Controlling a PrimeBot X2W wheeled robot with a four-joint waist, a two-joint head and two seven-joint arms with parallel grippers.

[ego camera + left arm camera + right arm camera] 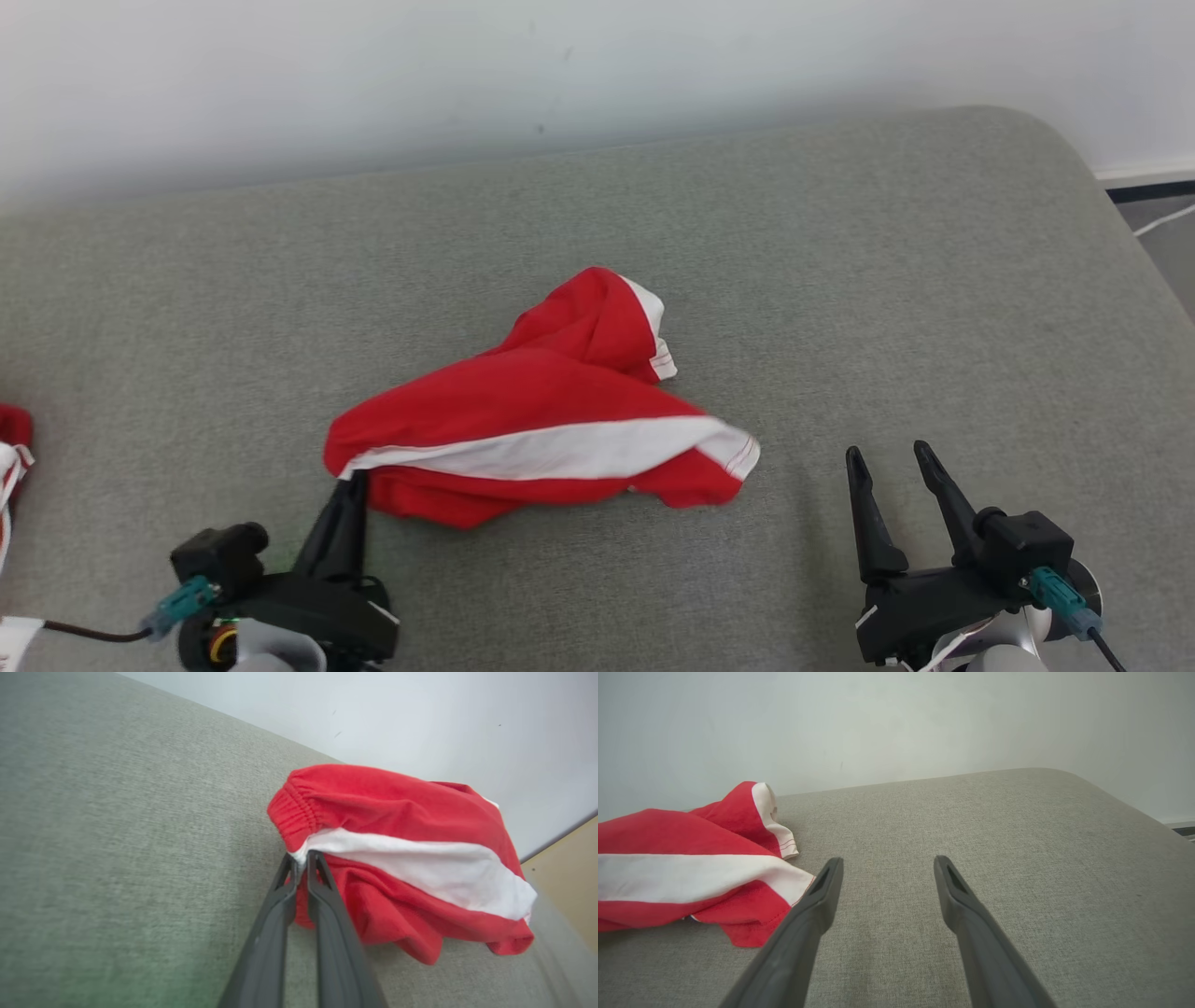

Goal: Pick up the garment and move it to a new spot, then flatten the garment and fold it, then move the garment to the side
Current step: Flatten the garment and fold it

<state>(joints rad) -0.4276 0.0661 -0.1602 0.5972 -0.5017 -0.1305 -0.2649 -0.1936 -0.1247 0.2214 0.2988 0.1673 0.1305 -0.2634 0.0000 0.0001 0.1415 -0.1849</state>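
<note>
The garment (541,411) lies crumpled near the middle of a wide grey cushion (840,280), a little to my left. It is soft red cloth, bunched into a low, uneven heap. A broad white stripe runs across its near side, and a white-trimmed hem with fine red stitching pokes up at the far end. At its left end the red waistband is gathered in tight elastic ribs.

My left claw (350,485) is pinched together on the garment just below that waistband, where the white stripe begins. The two long dark fingers (322,891) are nearly touching at the tips, with cloth caught between them.

My right claw (889,450) hovers over bare cushion near the heap's right end, jaws apart and holding nothing. The stripe's loose corner lies just beside its left finger.

The cushion has a fine woven, slightly fuzzy weave and a rounded far right corner. Behind it rises a plain pale wall (560,56). At the left edge sits another scrap of red and white cloth (11,448), well apart from the heap.
</note>
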